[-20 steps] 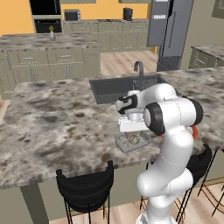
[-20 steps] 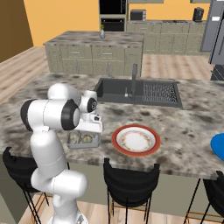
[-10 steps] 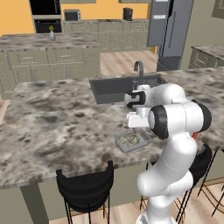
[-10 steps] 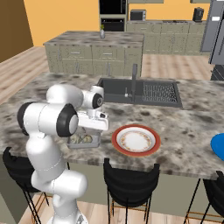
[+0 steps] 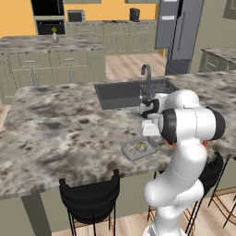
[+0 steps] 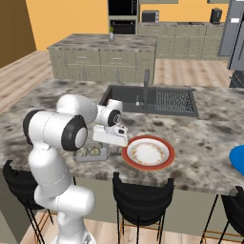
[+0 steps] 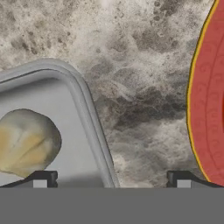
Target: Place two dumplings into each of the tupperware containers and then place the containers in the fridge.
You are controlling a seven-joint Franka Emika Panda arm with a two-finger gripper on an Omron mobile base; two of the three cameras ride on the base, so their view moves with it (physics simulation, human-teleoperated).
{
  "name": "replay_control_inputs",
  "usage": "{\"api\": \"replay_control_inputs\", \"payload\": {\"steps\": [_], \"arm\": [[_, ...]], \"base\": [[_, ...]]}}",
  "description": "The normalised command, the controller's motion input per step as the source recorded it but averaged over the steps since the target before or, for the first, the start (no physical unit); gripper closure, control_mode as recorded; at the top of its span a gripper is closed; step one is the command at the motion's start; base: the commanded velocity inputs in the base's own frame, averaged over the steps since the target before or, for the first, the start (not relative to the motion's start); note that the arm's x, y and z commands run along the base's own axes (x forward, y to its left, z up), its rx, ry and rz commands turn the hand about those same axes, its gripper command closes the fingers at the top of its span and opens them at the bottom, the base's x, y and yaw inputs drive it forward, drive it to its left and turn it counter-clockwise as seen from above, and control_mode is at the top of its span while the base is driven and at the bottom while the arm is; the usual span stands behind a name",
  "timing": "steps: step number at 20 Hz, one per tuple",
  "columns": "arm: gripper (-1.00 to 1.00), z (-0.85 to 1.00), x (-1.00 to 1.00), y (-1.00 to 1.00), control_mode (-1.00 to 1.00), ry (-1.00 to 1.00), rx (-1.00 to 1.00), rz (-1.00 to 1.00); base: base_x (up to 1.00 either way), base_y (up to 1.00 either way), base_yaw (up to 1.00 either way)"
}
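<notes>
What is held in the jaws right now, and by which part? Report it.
Nothing is held. The gripper hangs open over the rim of the translucent grey rectangular tupperware container, with a pale beige crinkled dumpling lying inside it.

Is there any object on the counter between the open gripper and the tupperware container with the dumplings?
Nothing visible does. The gripper hangs open above the corner of the tupperware container, one dumpling just beneath; the plate lies off to the side.
</notes>
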Motion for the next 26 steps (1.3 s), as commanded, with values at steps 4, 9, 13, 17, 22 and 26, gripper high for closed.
{"api": "replay_control_inputs", "payload": {"steps": [4,9,13,17,22,26], "arm": [[-1.00,-0.38,0.00,0.00,-1.00,-0.11,0.00,0.00],[-1.00,-0.18,0.00,-0.15,-1.00,-0.01,0.00,0.00],[-1.00,0.00,0.00,-0.05,-1.00,0.00,0.00,0.00],[-1.00,-0.19,0.06,0.00,-1.00,-0.03,0.00,0.00],[1.00,-0.08,0.00,0.00,-1.00,-0.03,0.00,0.00],[1.00,0.00,0.00,0.00,-1.00,0.00,0.00,0.00]], "base": [[0.00,0.00,0.00],[0.00,0.00,0.00],[0.00,0.00,0.00],[0.00,0.00,0.00],[0.00,0.00,0.00],[0.00,0.00,0.00]]}}
